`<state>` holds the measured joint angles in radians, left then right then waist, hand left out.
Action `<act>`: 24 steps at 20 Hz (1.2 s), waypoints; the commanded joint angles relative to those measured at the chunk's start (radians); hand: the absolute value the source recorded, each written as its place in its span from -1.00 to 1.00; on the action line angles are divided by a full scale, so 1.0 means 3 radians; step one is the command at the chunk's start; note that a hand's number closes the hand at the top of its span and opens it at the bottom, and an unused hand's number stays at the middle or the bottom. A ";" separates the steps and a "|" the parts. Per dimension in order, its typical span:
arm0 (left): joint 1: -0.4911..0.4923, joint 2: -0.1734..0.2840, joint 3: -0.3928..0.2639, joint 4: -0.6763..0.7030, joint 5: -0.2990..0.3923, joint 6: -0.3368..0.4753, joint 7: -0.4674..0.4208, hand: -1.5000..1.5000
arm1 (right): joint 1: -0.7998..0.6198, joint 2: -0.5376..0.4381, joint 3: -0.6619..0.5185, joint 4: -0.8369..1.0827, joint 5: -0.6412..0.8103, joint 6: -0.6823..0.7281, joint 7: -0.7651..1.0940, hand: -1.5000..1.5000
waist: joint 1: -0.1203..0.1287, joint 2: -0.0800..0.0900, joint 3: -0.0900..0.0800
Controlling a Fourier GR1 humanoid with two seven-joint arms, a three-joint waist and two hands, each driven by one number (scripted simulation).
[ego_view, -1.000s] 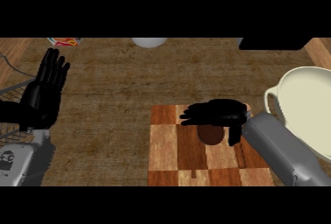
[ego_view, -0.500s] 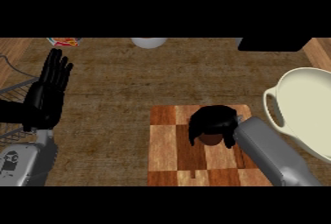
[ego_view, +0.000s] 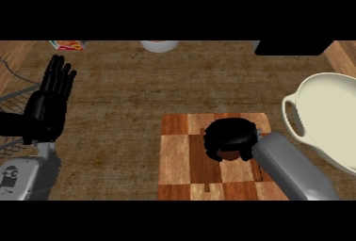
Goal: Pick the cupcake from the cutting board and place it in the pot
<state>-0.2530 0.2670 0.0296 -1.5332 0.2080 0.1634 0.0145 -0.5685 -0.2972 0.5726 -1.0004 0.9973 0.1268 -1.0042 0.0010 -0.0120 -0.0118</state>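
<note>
- Cupcake on the cutting board, directly under the right hand, just a brownish sliver peeking out below the curled fingers.
- Right hand over the middle of the cutting board, fingers bent down and wrapped round the cupcake.
- Of the cupcake itself only a dark brown patch with a reddish tint visible; shape, topping and wrapper hidden by the hand.
- Pot, cream-coloured with a looped handle, just right of the cutting board, cut off at the view's edge.
- Left hand well left of the cutting board, upright, fingers straight and together, resting.
- Contact between fingertips and cupcake impossible to make out.
</note>
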 commanded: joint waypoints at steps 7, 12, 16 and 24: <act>-0.0021 0.0002 0.0050 0.0019 -0.0027 0.0018 -0.0025 0.00 | -0.0163 -0.0006 -0.1351 0.0370 -0.0280 -0.0238 0.1715 1.00 | -0.0105 0.0082 0.0036; -0.0014 0.0007 0.0060 0.0002 -0.0027 0.0027 -0.0023 0.00 | -0.0318 -0.0089 -0.1941 0.0597 -0.0322 -0.0578 0.2826 1.00 | -0.0118 0.0103 0.0024; -0.0024 0.0013 0.0060 0.0003 -0.0020 0.0008 -0.0036 0.00 | -0.0580 -0.0207 -0.2293 0.0674 -0.0159 -0.1027 0.3803 1.00 | -0.0032 0.0104 -0.0001; -0.0086 -0.0012 -0.0047 -0.0004 -0.0034 -0.0060 -0.0007 0.00 | -0.1129 -0.0541 -0.2552 0.0804 0.0720 -0.1875 0.5815 1.00 | 0.0167 0.0116 -0.0007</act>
<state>-0.2729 0.2651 0.0291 -1.5355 0.2021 0.1553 0.0129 -0.8360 -0.4126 -0.1619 -0.7794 1.0923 -0.3318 0.4787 0.0273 0.0198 -0.0127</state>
